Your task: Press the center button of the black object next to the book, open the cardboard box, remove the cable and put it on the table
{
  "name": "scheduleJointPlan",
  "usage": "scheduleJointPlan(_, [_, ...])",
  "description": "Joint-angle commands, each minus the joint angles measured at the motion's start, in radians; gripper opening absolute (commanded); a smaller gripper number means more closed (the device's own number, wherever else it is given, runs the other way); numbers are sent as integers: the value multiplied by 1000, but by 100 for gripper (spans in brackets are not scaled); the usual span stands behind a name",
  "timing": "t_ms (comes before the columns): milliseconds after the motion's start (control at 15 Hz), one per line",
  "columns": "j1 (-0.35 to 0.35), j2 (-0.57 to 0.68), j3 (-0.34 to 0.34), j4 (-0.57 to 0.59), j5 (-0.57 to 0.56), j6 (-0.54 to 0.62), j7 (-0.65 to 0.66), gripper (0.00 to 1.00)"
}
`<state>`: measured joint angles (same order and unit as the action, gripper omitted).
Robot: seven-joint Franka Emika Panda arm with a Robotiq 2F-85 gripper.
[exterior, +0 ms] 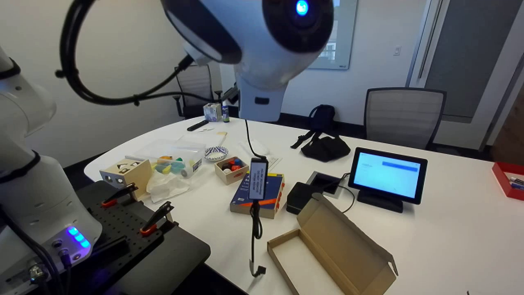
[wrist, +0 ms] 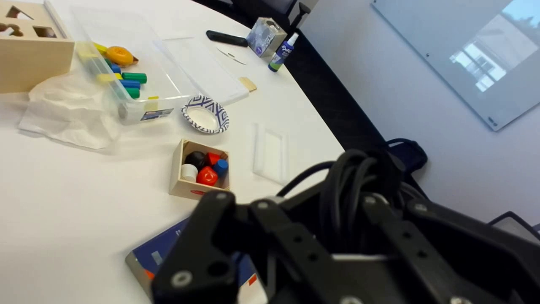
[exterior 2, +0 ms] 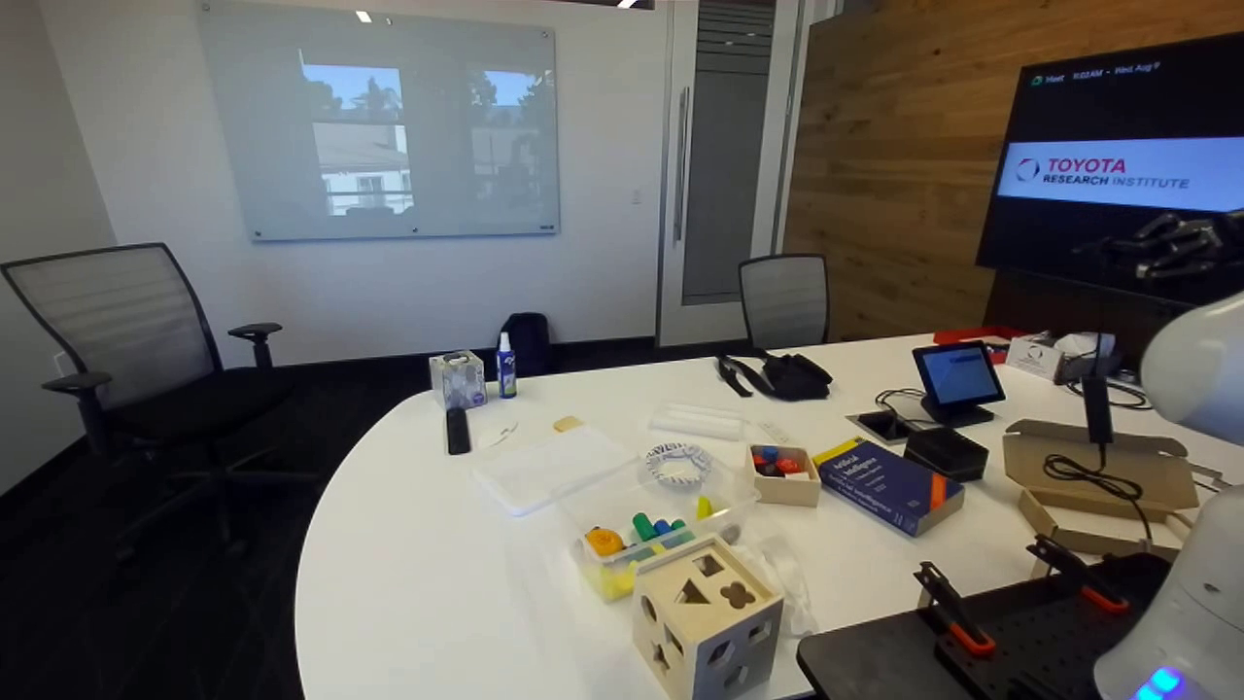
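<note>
My gripper (wrist: 320,211) is shut on a bundle of black cable (wrist: 352,181) in the wrist view. In an exterior view the gripper (exterior 2: 1161,245) is high at the right edge; the arm hides it elsewhere. The cable's power brick (exterior: 258,179) hangs above the table (exterior: 450,241), its plug dangling lowest; the brick (exterior 2: 1096,408) shows in both exterior views. The cardboard box (exterior: 344,246) lies open with its lid raised and pale floor showing. The black object (exterior: 302,198) sits beside the book (exterior: 239,198), also in an exterior view (exterior 2: 945,453).
A tablet (exterior: 387,174) stands behind the black object. A small wooden box (wrist: 179,173) of shapes, a patterned bowl (wrist: 206,115), a clear bin (exterior 2: 671,530) and a wooden shape cube (exterior 2: 709,617) are on the table. Clamps (exterior 2: 957,612) stand on the robot's mount.
</note>
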<state>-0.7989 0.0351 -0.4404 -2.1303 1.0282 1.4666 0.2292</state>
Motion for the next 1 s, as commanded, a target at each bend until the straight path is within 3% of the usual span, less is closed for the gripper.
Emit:
scheduleJointPlan(0, [31,-46,-7,-168,44,99,-67,1])
scheduleJointPlan(400, [94,-13,3,-298,110,268,-152,1])
scheduleJointPlan(933, [129,193,-17,-315,120,478,-322,1])
